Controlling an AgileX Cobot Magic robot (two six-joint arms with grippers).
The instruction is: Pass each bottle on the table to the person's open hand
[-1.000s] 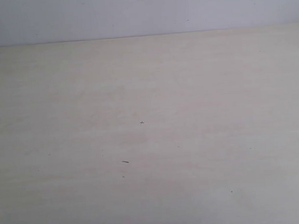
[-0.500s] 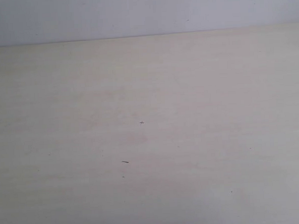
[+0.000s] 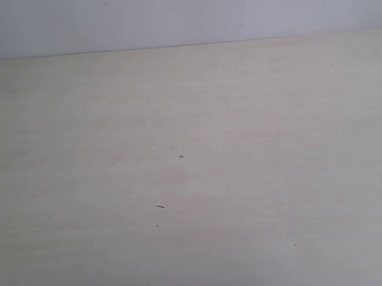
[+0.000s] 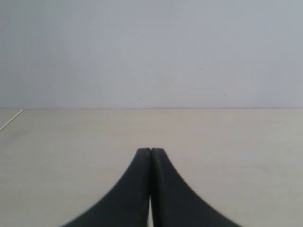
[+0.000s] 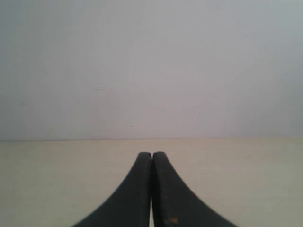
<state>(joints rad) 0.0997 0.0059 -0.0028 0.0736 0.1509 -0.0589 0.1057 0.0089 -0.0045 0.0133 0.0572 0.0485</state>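
The table (image 3: 273, 146) meets the wall (image 3: 185, 16) behind it, small specks (image 3: 160, 206) lying near its middle.

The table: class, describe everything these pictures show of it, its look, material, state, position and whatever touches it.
The table is a wide, flat, pale beige top that looks like wood with faint grain. Its matte surface carries a tiny cross-shaped speck and a short dark mark. Its straight far edge meets a plain grey-white wall. Nothing is seen resting on the part in view. The left gripper and right gripper, both shut, are seen against it; contact cannot be judged.
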